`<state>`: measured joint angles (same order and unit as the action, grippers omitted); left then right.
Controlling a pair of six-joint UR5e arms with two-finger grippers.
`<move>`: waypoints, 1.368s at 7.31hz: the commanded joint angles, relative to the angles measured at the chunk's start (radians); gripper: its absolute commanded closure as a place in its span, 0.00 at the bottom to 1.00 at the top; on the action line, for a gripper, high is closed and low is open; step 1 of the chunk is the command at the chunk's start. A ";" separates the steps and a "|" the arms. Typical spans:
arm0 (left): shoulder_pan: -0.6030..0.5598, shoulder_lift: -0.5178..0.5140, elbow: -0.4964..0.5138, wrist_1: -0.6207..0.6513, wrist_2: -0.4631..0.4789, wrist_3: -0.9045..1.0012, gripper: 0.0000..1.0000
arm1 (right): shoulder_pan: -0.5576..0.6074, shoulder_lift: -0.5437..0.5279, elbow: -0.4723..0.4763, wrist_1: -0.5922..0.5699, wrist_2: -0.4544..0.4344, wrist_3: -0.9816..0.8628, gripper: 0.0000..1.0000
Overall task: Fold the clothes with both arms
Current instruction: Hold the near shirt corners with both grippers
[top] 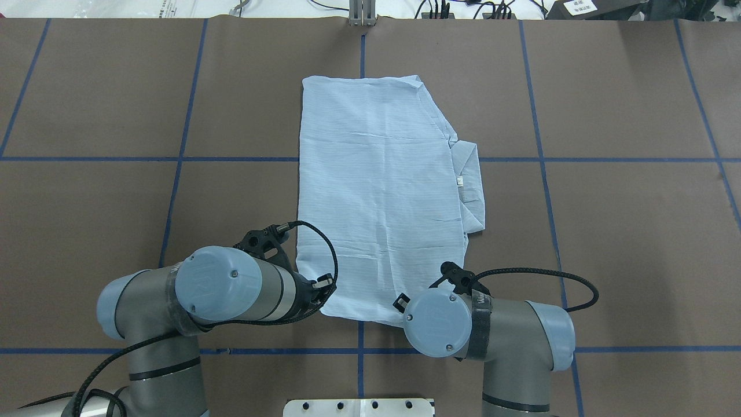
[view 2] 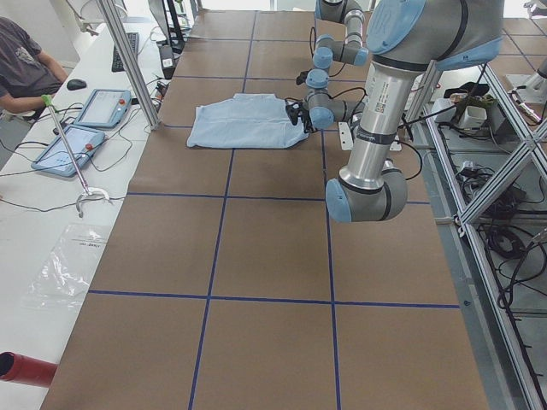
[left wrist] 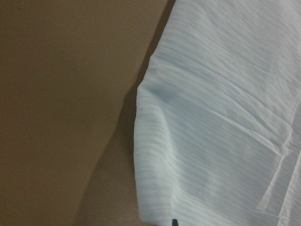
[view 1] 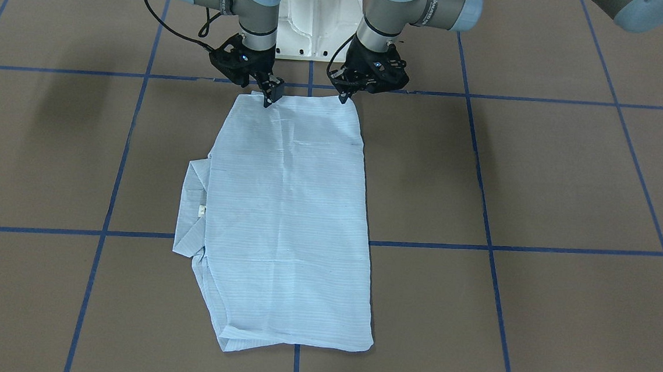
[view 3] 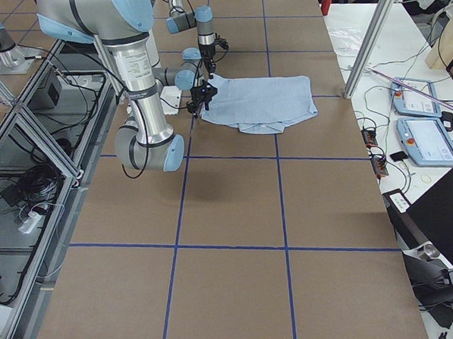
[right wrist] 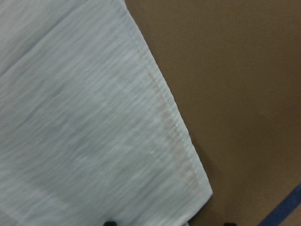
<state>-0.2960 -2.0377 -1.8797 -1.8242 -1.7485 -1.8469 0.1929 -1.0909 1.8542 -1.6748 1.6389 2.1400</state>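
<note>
Evidently the right black two-finger gripper (view 1: 272, 95) is standing spread astride one robot-side corner of the thin pale-blue striped shirt (view 1: 288, 218) lying flat on the brown table (view 1: 542, 177). The left black gripper (view 1: 345, 96), clenched or not I cannot tell, is meeting the other corner, probably for lifting that edge.

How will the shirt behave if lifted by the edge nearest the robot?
Probably floppy: the shirt is thin, creased and lies flat, so a lifted edge should drape and sag. Likely light, so pushing may bunch it or slide it on the smooth table.
</note>
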 commanded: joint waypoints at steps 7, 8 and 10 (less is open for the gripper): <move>0.000 0.001 0.007 -0.006 0.003 0.002 1.00 | 0.003 -0.010 -0.018 0.089 -0.007 0.011 0.74; 0.000 0.001 0.007 -0.007 0.003 0.002 1.00 | 0.005 -0.010 -0.016 0.087 -0.011 0.014 0.80; 0.000 0.001 0.019 -0.010 0.003 0.005 1.00 | 0.013 -0.010 -0.010 0.087 -0.011 0.012 0.89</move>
<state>-0.2960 -2.0372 -1.8674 -1.8328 -1.7457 -1.8446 0.2019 -1.1013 1.8410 -1.5872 1.6314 2.1527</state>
